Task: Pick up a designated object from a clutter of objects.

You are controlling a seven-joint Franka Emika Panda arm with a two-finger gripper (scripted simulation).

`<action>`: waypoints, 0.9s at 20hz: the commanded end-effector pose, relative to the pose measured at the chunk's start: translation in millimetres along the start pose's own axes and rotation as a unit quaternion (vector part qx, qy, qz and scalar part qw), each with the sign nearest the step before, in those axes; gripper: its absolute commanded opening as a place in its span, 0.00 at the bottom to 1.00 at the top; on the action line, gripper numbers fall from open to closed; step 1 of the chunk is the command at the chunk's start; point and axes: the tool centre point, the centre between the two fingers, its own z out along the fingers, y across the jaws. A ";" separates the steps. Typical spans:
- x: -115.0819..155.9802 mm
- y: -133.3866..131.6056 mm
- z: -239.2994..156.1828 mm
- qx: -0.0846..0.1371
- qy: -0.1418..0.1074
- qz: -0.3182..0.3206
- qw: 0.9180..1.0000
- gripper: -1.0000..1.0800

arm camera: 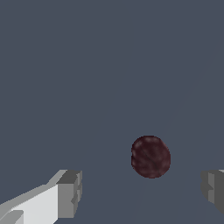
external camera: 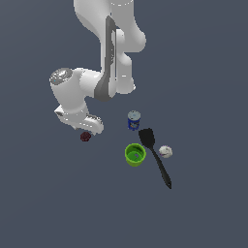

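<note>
The designated object, a small dark red bumpy lump [external camera: 85,136] [arm camera: 150,156], lies on the grey floor to the exterior view's left of the other items. My gripper [arm camera: 141,192] hangs open above it, with one fingertip [arm camera: 70,193] on each side and the lump apart from both. In the exterior view the white hand [external camera: 80,116] sits right over the lump and hides the fingers. The rest of the clutter is a blue-labelled can [external camera: 134,120], a bright green cup [external camera: 135,154], a black spatula [external camera: 155,155] and a white ball [external camera: 166,151].
The can, cup, spatula and ball are grouped at the exterior view's right of the lump, a clear gap away from it. My white arm [external camera: 111,53] comes down from the top of the exterior view.
</note>
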 end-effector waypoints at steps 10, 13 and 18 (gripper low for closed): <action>-15.4 33.0 36.1 -0.007 -0.002 0.026 1.000 0.96; -15.1 32.0 36.2 -0.007 -0.003 0.025 1.000 0.96; -15.8 32.4 49.6 -0.007 -0.003 0.026 1.000 0.96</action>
